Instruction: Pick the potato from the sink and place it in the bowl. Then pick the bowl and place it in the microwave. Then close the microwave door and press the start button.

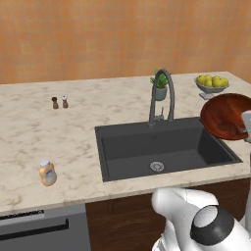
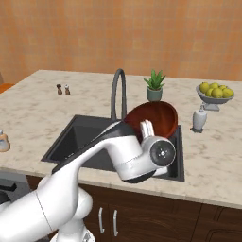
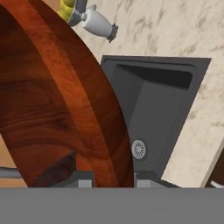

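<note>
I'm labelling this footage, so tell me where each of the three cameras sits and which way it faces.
Left base view: behind the arm to its left, looking forward and down at the sink; white arm joints at lower right, tilted bowl at right edge.
Right base view: behind to the right, facing the same counter; the arm rises from lower left, its hand at the bowl's rim.
Hand view: on the hand, looking along the jaws, shut on the bowl's rim; dark fingertips at the bottom.
All three share the sink, drain excepted there, and bowl.

Glossy wood-grain bowl [image 3: 52,109]; matt dark sink [image 1: 162,147] (steel drain [image 1: 157,166]); marbled counter [image 1: 29,137].
</note>
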